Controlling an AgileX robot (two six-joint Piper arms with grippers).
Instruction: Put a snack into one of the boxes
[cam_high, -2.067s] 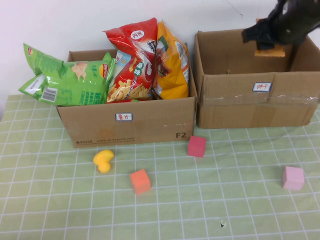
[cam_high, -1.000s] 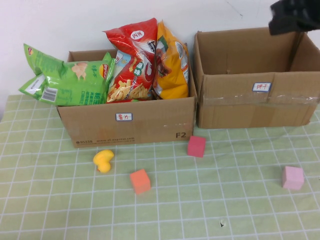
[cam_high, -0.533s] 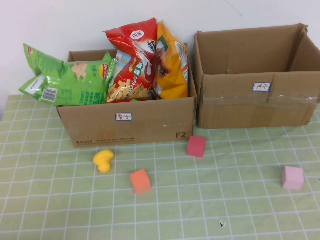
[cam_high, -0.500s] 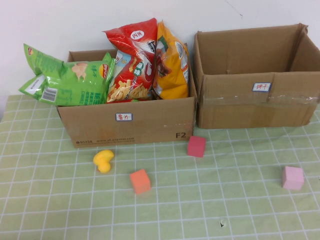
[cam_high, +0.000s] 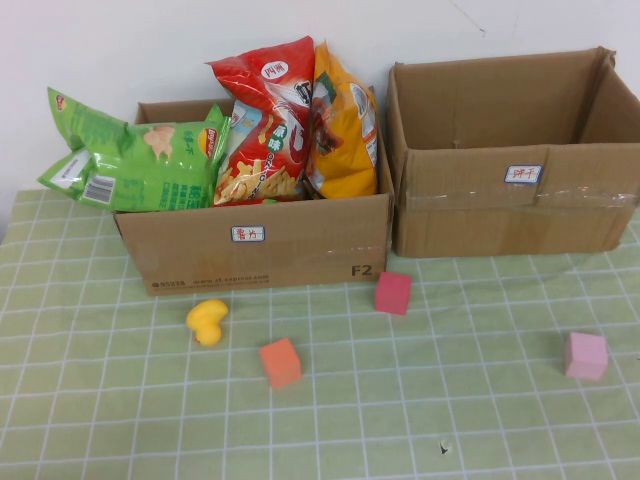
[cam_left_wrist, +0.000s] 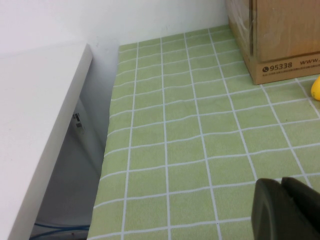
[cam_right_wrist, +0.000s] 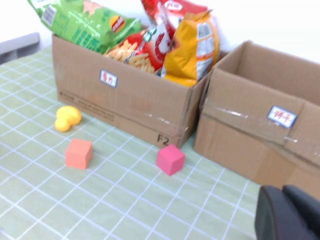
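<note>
Two open cardboard boxes stand at the back of the green checked table. The left box (cam_high: 250, 245) holds a green chip bag (cam_high: 140, 165), a red bag (cam_high: 265, 120) and a yellow bag (cam_high: 345, 125). The right box (cam_high: 500, 215) shows only its walls; its floor is hidden. Neither arm shows in the high view. My left gripper (cam_left_wrist: 282, 182) is shut and empty over the cloth near the table's left edge. My right gripper (cam_right_wrist: 282, 189) is shut and empty, raised in front of the right box (cam_right_wrist: 260, 135).
On the cloth in front of the boxes lie a yellow toy (cam_high: 207, 321), an orange cube (cam_high: 280, 362), a magenta cube (cam_high: 393, 292) and a pink cube (cam_high: 585, 355). A white surface (cam_left_wrist: 35, 125) stands beyond the table's left edge.
The right arm, which held an orange snack over the right box, lifted away without it and left the high view. The snack no longer shows.
</note>
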